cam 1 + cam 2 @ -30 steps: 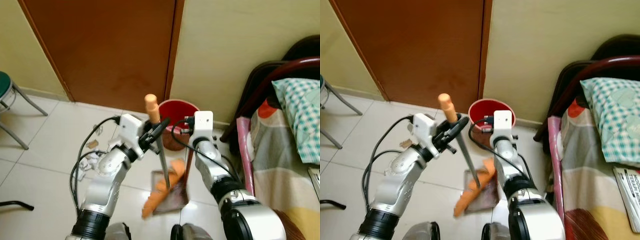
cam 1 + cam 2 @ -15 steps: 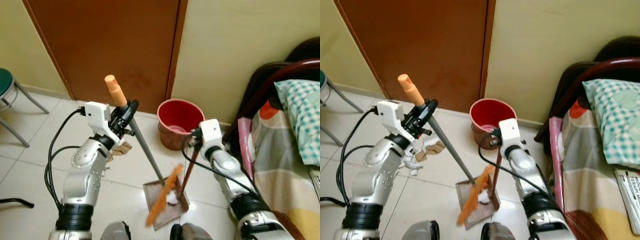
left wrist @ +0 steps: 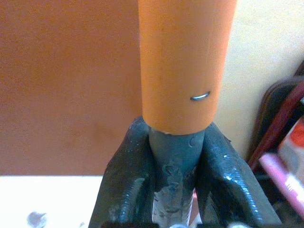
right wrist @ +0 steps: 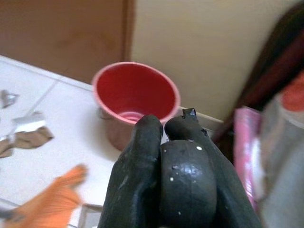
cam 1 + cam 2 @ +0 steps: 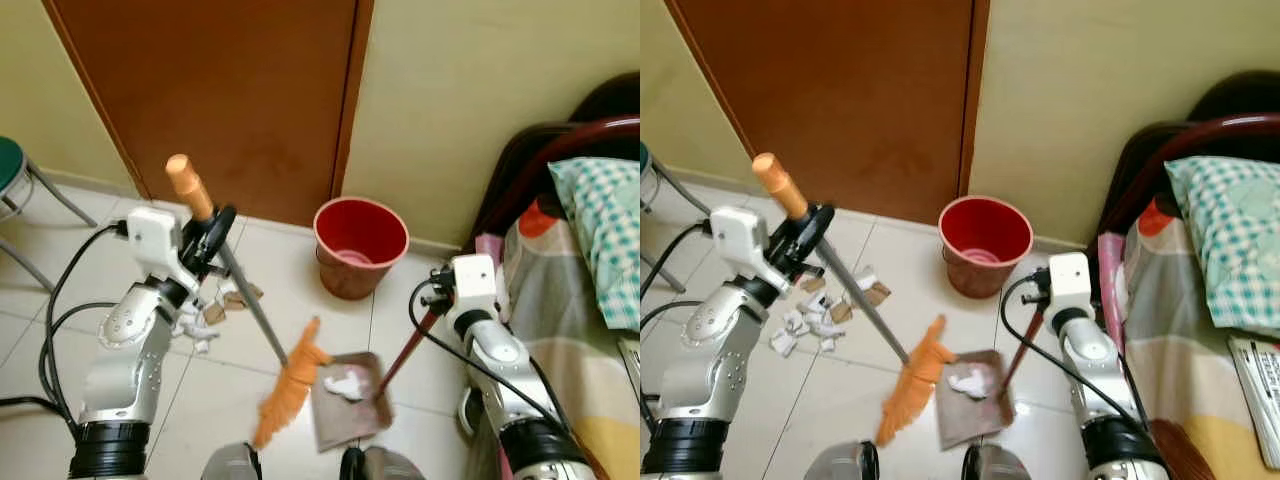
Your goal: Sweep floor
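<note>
My left gripper (image 5: 213, 236) is shut on the grey shaft of a broom (image 5: 250, 312), just below its orange grip (image 3: 185, 61). The shaft slants down to orange bristles (image 5: 285, 390), which rest on the tiles against the left edge of a brown dustpan (image 5: 350, 405). A white paper scrap (image 5: 346, 382) lies in the pan. My right gripper (image 5: 437, 302) is shut on the pan's dark red handle (image 5: 405, 345), which leans to the right. Several paper scraps (image 5: 820, 312) lie on the floor left of the broom. A red bucket (image 5: 360, 245) stands by the wall behind the pan.
A brown door (image 5: 220, 90) fills part of the back wall. A bed with a dark frame (image 5: 520, 190) and checked pillow (image 5: 600, 230) borders the right side. A green-seated stool (image 5: 15, 175) stands at the far left. Arm cables (image 5: 60, 330) hang near my left arm.
The broom's top swung further left and its bristles slid off the dustpan to its left side. My right arm moved right, tilting the pan's handle; the white scrap now shows in the pan.
</note>
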Controlling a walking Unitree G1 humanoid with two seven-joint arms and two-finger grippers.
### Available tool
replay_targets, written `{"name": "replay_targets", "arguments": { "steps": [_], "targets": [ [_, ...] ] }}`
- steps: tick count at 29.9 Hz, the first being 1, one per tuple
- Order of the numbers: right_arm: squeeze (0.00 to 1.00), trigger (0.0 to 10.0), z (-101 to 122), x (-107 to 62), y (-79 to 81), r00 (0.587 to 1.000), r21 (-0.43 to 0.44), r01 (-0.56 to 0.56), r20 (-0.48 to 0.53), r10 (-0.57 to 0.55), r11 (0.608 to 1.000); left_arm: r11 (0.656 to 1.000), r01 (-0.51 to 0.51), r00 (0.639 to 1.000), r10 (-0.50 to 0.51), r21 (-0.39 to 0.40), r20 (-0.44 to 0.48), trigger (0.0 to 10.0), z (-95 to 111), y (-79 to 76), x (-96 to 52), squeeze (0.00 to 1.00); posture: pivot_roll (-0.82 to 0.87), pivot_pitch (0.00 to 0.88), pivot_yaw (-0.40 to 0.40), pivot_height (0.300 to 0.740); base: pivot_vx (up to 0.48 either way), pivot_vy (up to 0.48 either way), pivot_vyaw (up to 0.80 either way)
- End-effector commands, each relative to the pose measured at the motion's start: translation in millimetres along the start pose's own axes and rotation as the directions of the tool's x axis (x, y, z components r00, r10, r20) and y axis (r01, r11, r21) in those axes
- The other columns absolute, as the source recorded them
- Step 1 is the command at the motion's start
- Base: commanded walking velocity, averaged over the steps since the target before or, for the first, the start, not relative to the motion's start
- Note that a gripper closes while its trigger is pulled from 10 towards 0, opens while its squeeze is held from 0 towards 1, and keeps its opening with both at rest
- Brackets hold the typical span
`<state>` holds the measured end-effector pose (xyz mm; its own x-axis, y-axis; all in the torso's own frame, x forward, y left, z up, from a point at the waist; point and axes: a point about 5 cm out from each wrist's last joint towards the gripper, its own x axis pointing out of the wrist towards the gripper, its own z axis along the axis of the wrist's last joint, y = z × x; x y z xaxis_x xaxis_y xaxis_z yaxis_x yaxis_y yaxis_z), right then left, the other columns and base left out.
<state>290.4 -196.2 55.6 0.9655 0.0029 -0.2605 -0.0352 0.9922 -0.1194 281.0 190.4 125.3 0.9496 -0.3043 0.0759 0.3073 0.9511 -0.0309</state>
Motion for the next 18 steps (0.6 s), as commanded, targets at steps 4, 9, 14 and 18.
{"name": "replay_targets", "arguments": {
  "steps": [4,9,14,18],
  "targets": [
    [0.0,10.0,-7.9,-13.5,-18.8,0.99,0.063,0.141,-0.009,-0.141,0.988,0.995,-0.076,0.994,0.081,0.069,-0.073,10.0,-21.9,4.4,-20.6,0.0,0.05,0.118,-0.053,0.74,0.0,0.0,0.0],
    [0.0,10.0,-8.2,-27.3,-21.8,0.978,0.188,0.202,0.022,-0.209,0.961,0.991,-0.06,0.991,0.073,0.118,-0.115,10.0,-36.6,-5.8,-27.8,0.0,0.04,0.087,-0.049,0.74,0.0,0.0,0.0],
    [0.0,10.0,-11.8,-34.5,-20.9,0.969,0.22,0.239,0.003,-0.246,0.946,0.993,-0.038,0.994,0.049,0.113,-0.099,10.0,-37.8,-13.6,-27.0,0.0,0.04,0.065,-0.038,0.74,0.0,0.0,0.0],
    [0.0,10.0,-14.4,-35.9,-20.4,0.967,0.234,0.25,-0.015,-0.253,0.94,0.99,-0.029,0.997,0.039,0.139,-0.073,10.0,-33.5,-15.2,-24.0,0.0,0.03,0.057,-0.032,0.74,0.0,0.281,-0.37]
  ]
}}
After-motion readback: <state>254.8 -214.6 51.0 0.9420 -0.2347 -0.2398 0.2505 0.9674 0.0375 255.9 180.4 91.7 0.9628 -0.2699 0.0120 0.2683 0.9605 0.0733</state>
